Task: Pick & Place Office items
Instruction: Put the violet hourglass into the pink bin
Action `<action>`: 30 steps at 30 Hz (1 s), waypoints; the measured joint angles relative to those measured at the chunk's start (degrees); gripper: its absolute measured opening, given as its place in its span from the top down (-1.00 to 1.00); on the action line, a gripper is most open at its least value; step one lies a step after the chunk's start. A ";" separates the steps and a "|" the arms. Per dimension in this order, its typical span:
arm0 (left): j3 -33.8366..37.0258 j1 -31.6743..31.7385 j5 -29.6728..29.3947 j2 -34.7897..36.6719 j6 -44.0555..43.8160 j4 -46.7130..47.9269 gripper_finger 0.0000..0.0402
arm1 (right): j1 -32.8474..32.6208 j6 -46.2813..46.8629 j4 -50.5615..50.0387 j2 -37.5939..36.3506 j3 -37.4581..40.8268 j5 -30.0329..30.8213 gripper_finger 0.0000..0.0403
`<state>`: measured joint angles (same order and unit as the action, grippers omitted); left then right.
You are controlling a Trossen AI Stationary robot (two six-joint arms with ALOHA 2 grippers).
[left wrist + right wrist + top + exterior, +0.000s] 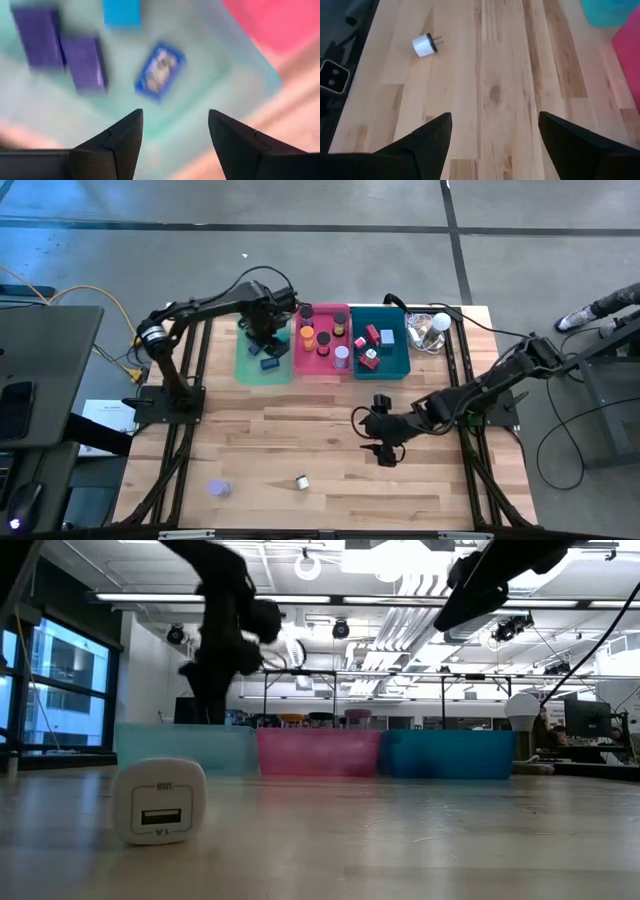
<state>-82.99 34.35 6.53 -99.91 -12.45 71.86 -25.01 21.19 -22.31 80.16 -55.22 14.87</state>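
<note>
My left gripper (pixel 266 340) (pixel 175 135) hangs open over the green tray (pixel 250 368), pointing down, nothing between its fingers. On the tray's floor below it lie a blue flat item (pixel 159 70), two purple blocks (pixel 85 62) and a light-blue block (pixel 121 12). My right gripper (pixel 385 450) (pixel 495 140) is open above bare wood at the table's middle right. A white USB charger (pixel 301 481) (pixel 424 45) (pixel 158 800) and a purple cylinder (pixel 219 489) lie on the table toward its near edge. Several office items sit in the pink tray (pixel 322 364) and the teal tray (pixel 398 366).
The three trays stand side by side at the table's far edge. A clear plastic lump with a white ball (pixel 430 330) sits right of the teal tray. Bare wood lies between the trays and the near edge. A monitor and cables stand off the table's left.
</note>
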 joint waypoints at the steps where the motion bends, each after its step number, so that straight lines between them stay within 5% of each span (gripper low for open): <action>1: -1.05 -0.98 0.03 1.02 -1.11 3.18 -0.08 | -0.17 0.03 0.00 0.00 0.00 -0.01 -0.42; 6: -3.81 -9.54 2.47 6.91 -9.91 18.11 -0.08 | -0.58 0.77 0.04 0.00 0.00 -0.19 -0.42; 12: -3.82 -25.66 11.42 14.89 -28.17 18.17 -0.08 | -1.12 2.75 0.04 0.00 0.00 -0.39 -0.42; 19: -3.79 -46.48 4.93 18.56 -51.23 18.29 -0.08 | -3.05 4.49 0.26 0.00 0.00 -0.34 -0.42; 30: -3.77 -74.61 -2.41 14.43 -90.63 17.45 -0.08 | -6.03 4.72 5.21 0.00 0.00 -0.28 -0.42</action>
<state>-86.76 -40.26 4.12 -85.48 -103.08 89.31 -31.04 25.91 -17.10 80.16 -55.22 14.59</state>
